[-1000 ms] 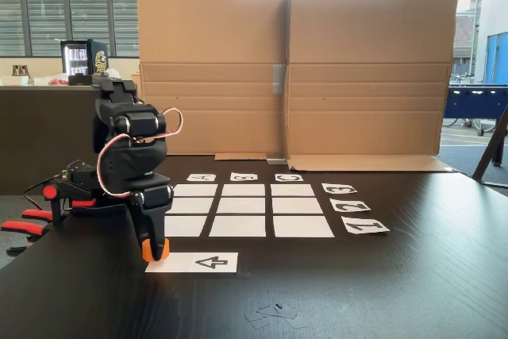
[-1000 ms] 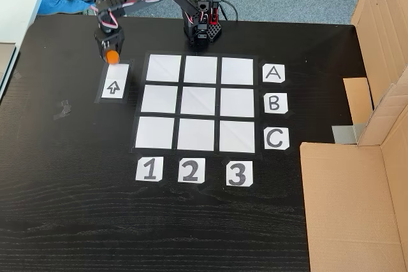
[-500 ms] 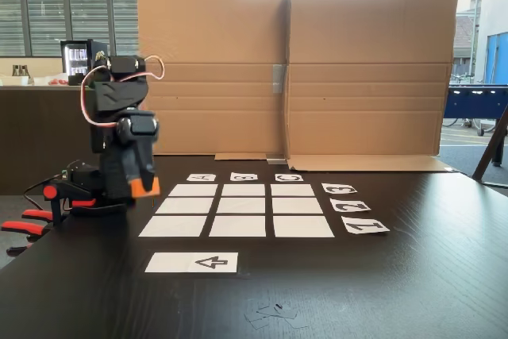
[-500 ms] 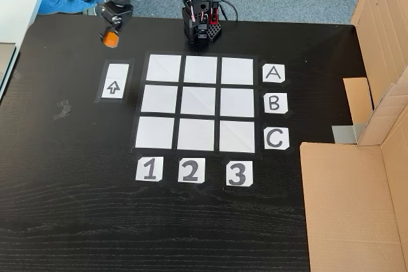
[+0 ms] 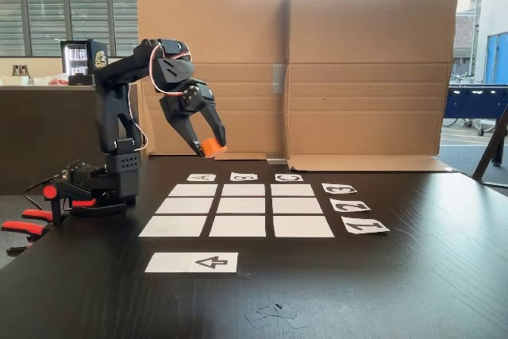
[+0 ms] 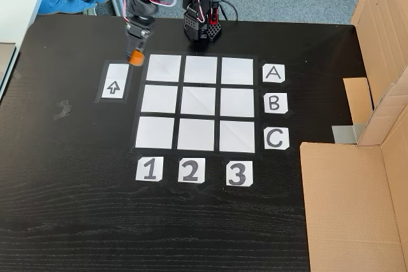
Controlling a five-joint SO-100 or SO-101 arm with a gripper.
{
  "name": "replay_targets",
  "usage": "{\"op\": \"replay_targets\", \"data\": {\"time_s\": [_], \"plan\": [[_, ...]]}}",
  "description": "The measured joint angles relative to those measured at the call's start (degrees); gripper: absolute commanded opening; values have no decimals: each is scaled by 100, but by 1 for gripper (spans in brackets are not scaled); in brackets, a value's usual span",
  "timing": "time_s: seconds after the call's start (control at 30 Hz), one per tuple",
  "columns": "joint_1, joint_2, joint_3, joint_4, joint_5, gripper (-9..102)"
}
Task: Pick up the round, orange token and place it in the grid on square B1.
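Dark wood-grain table with cardboard walls behind; the grid sits mid-table in the top-down fixed view, the arrow strip at its 9 o'clock. To do the carry well, I'd swing the token toward 5 o'clock from where it hangs, high off the table near the grid's 10 o'clock corner, stop over square B1, and lower it flat before letting go. Gripper is closed narrowly on the token, fingers pinching its sides, touching nothing else.

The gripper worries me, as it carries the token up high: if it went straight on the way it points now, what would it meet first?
Probably the tabletop or the grid's near-corner square; the gripper points steeply down, holding the token. Depth is unclear.
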Motion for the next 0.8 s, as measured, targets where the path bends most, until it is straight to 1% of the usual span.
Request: {"op": "replay_targets", "data": {"time_s": [0.17,0.3,0.8], "plan": [[-360,-9,448,0,343,0],[-404,-202,721,0,413,0],[-466,-1863,650,-114,431,0]]}}
